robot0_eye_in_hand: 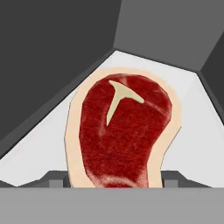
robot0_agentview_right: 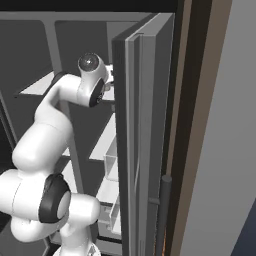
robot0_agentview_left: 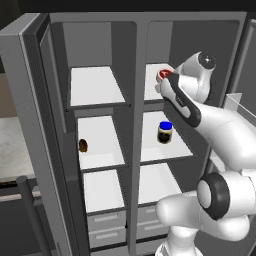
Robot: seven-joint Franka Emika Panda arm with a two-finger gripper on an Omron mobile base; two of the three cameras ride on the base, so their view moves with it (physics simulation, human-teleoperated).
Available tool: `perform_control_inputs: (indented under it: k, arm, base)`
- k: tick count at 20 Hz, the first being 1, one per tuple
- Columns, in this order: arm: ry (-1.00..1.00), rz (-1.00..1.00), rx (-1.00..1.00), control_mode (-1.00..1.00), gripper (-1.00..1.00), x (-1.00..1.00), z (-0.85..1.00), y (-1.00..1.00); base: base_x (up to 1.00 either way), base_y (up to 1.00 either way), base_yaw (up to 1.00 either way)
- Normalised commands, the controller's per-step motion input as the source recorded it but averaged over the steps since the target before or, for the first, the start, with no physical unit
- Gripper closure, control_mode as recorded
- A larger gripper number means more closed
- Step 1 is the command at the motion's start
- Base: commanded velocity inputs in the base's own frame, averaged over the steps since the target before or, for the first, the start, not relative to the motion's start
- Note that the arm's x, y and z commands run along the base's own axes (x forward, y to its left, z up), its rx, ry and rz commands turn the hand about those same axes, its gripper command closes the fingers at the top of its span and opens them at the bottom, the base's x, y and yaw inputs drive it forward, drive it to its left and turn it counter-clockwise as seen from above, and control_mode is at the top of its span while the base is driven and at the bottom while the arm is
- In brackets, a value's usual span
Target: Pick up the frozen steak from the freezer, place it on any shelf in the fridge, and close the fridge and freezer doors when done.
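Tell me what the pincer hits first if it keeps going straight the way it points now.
Probably nothing new: the frozen steak already sits between the pincer's tips. Beyond it lies the white shelf, then likely the fridge's grey back wall; depth is unclear.

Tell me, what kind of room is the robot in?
Probably a kitchen. It faces a tall grey fridge with both doors open, white shelves inside, a red steak on the top shelf and a blue-lidded jar lower down.
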Motion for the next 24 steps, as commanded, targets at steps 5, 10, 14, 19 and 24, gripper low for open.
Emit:
perform_control_inputs:
  k: [5, 10, 14, 19, 24]
  arm:
    - [0.0, 0.0, 0.0, -1.0, 1.0, 0.1, 0.0, -0.14]
    - [0.0, 0.0, 0.0, -1.0, 1.0, 0.23, 0.0, -0.13]
    - [0.01, 0.0, 0.0, -1.0, 1.0, 0.34, -0.09, -0.06]
    - [0.03, 0.0, 0.0, -1.0, 1.0, 0.4, -0.21, -0.04]
    - [0.04, 0.0, 0.0, -1.0, 1.0, 0.36, -0.35, -0.02]
  base:
    - [0.0, 0.0, 0.0]
    - [0.0, 0.0, 0.0]
    - [0.0, 0.0, 0.0]
    - [0.0, 0.0, 0.0]
    - [0.0, 0.0, 0.0]
